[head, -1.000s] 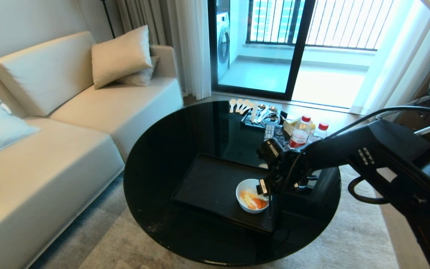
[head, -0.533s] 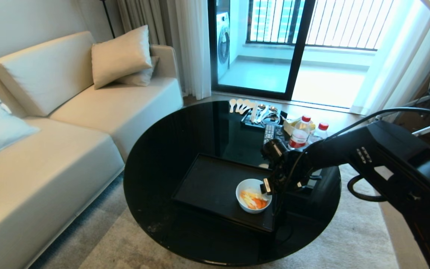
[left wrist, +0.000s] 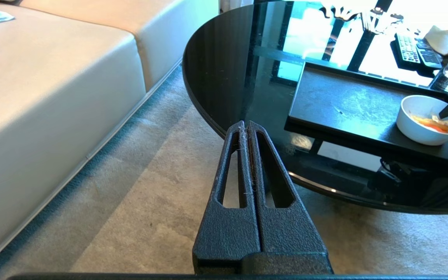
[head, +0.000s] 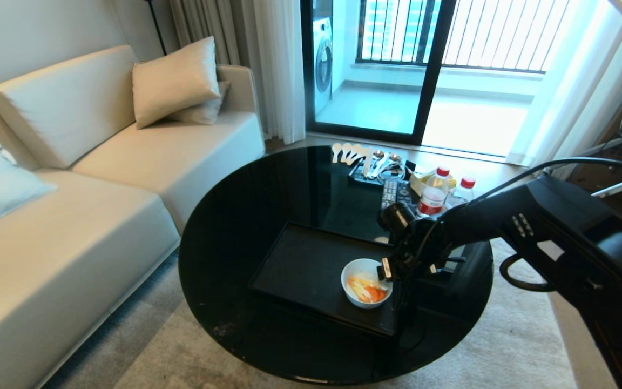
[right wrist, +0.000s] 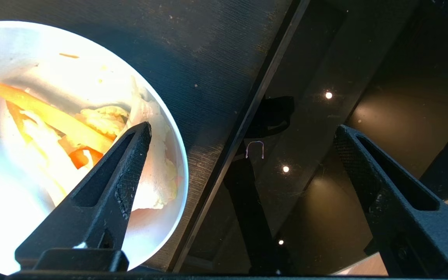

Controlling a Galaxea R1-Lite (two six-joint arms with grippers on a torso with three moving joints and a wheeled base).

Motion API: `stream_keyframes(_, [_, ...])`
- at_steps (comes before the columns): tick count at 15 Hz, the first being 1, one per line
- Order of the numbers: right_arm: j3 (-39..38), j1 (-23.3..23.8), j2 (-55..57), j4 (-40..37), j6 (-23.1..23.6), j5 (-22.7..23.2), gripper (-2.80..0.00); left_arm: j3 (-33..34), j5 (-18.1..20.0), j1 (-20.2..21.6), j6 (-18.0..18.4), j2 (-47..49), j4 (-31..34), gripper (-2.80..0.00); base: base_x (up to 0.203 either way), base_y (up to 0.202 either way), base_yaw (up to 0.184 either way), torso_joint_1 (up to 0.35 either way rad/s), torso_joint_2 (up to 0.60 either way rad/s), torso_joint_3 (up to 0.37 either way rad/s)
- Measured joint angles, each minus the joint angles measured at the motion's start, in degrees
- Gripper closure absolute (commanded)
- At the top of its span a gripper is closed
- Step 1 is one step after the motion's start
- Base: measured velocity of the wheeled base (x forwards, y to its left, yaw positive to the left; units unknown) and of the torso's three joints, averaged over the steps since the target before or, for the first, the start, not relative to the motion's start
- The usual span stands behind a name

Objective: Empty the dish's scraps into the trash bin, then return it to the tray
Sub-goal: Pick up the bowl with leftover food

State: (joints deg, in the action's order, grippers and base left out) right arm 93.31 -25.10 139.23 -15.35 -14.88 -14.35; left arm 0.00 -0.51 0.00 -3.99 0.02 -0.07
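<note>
Round black table (head: 246, 227), white dish (head: 366, 290) on black tray (head: 305, 270), right gripper (right wrist: 239, 136) wide open, empty, one finger (right wrist: 130, 163) over dish, other past tray's rim.

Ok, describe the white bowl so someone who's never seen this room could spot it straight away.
Find the round glossy black table in front of the cream sofa. On it lies a flat matte black tray, and the bowl sits at the tray's near right corner. It is the only white dish there, small and deep-sided, holding orange and pale scraps, with the right end effector open over its rim.
</note>
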Motion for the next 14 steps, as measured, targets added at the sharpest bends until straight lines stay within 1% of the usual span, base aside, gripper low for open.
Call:
stream_keyframes(8, [0.02, 0.13, 1.05, 0.06, -1.15, 0.0, -2.8, 0.0, 0.0, 0.0, 0.0, 0.0, 0.0, 0.0, 0.0, 0.0, 0.0, 0.0, 0.0, 0.0])
stream_keyframes(9, [0.02, 0.13, 1.23, 0.11, -1.16, -0.04, -0.12, 0.0, 0.02, 0.0, 0.0, 0.0, 0.0, 0.0, 0.0, 0.0, 0.0, 0.0, 0.0, 0.0])
stream_keyframes(10, [0.17, 0.16, 1.43, 0.11, -1.15, -0.04, 0.0, 0.0, 0.0, 0.0, 0.0, 0.0, 0.0, 0.0, 0.0, 0.0, 0.0, 0.0, 0.0, 0.0])
stream_keyframes(14, [1.4, 0.18, 1.97, -0.02, -1.18, -0.01, 0.0, 0.0, 0.0, 0.0, -0.02, 0.0, 0.0, 0.0, 0.0, 0.0, 0.0, 0.0, 0.0, 0.0])
